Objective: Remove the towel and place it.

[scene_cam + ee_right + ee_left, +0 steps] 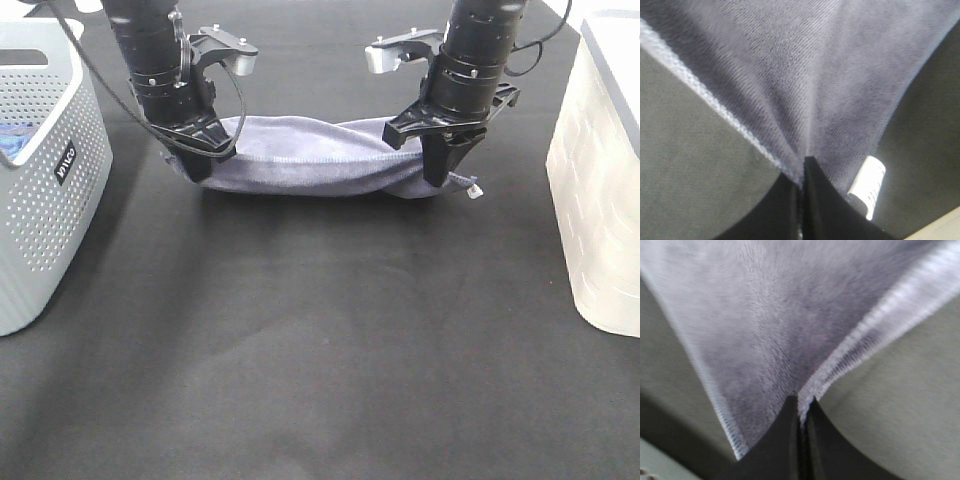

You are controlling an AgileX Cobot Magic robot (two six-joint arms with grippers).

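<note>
At the far middle of the black worktop (pixel 320 350): the towel (pixel 310 155), grey-lavender, strung between the two arms as a long, loosely twisted band.

Left end effector (pixel 200 162): clamped on the towel's left end. Left wrist view confirms this. The end effector (pixel 801 422) has its jaws pressed together with only a sliver of cloth between. The towel (pixel 780 315) fans out from the pinch, its stitched hem running along both edges.

Right end effector (pixel 442 175): clamped on the towel's right end. Right wrist view shows the end effector (pixel 802 177) closed tight on a gathered fold of towel (pixel 815 75). The white tag (pixel 867 186) hangs just beside the pinch. From the high camera the tag (pixel 473 188) pokes out to the right of that arm.

Towel sags a little at the middle. Lower edge: its height over the worktop, or any contact, cannot be told from above.

Surroundings: a grey perforated basket (pixel 45 170) at the left edge, a bit of blue cloth (pixel 18 140) visible inside. A white container (pixel 600 200) at the right edge. Both stand well apart from the towel.
</note>
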